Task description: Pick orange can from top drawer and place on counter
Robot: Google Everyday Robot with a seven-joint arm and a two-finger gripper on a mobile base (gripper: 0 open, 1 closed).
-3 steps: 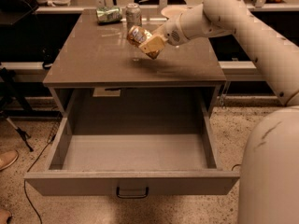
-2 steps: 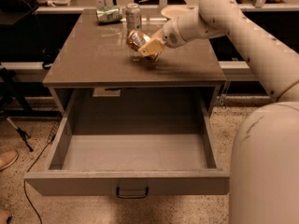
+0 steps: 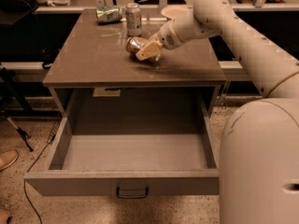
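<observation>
Hand [image 3: 148, 52] is at mid-desk, reaching in from the right on the arm [image 3: 219, 17]. Its fingers are open beside the orange can [image 3: 134, 44]. The can is tilted and sits low over the desk [image 3: 88, 62], at or just above the surface; I can't tell if it's touching.

The drawer [image 3: 135, 155] is pulled fully out and looks empty, so I'd say the pick is done and we're at the end of the place step.

The drop spot makes sense: open desk, nearer the front than the tall can [image 3: 133, 18] and the green can [image 3: 108, 14] lying at the back edge, and apart from both, so there's no knock risk.

The tilt is the worry. Released like this, the can could still tip or roll, and the dents make that hard to predict. The front edge isn't far, and the open drawer sits right under it.
</observation>
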